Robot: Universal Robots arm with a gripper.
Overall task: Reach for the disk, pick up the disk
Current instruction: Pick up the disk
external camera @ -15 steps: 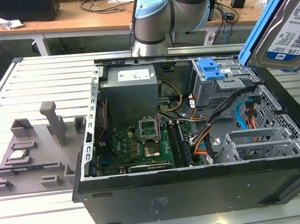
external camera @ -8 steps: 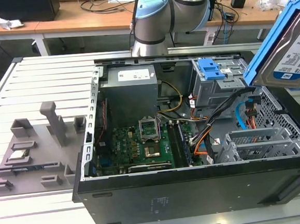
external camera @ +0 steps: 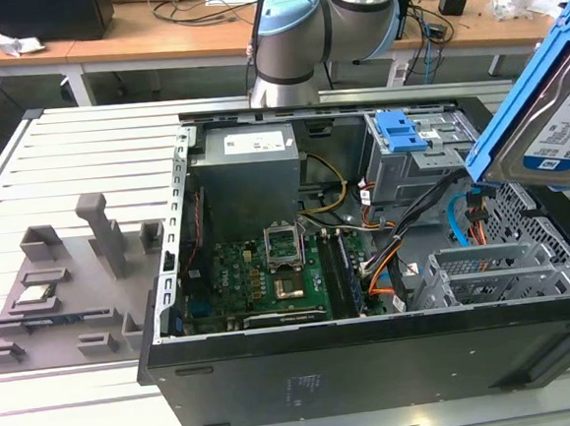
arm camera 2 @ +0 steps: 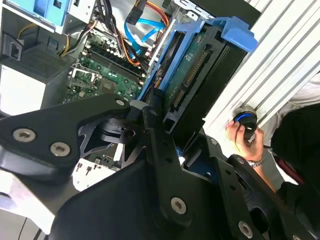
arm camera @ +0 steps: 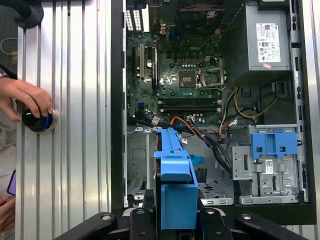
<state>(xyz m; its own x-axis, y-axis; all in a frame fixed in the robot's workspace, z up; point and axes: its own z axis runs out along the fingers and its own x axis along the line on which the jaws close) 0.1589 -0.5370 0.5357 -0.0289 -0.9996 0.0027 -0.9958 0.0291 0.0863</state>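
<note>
Far on the exterior view's left, grey fixture blocks (external camera: 94, 238) sit on the slatted aluminium table (external camera: 83, 160), and a small silver chip (external camera: 37, 295) lies in one of the low holders. Next over, the open PC case (external camera: 375, 354) lies on its side: green motherboard (external camera: 270, 273) with CPU socket in the middle, grey power supply (external camera: 247, 172) behind it, grey metal drive cage (external camera: 419, 158) with a blue latch piece (external camera: 400, 130) toward the exterior view's right. The arm (external camera: 295, 30) stands behind the case.

At the exterior view's right edge the disk (external camera: 556, 142) is up in the air, tilted, clear of the case, label facing the camera and blue bracket along its upper edge.

In both wrist views the gripper (arm camera: 177, 220) is clamped on the disk (arm camera 2: 192, 85): black fingers (arm camera 2: 157, 145) press on either side of the blue-bracketed body, which sticks out past them above the case interior. Exact contact points look partly hidden by the bracket, so the grip is probably on the side edges.

In the first wrist view a person's hand (arm camera: 25, 100) rests on a round black-and-blue knob (arm camera: 36, 121) on the table beside the case; the second wrist view shows that hand (arm camera 2: 242, 140) on the knob (arm camera 2: 245, 122) too.
</note>
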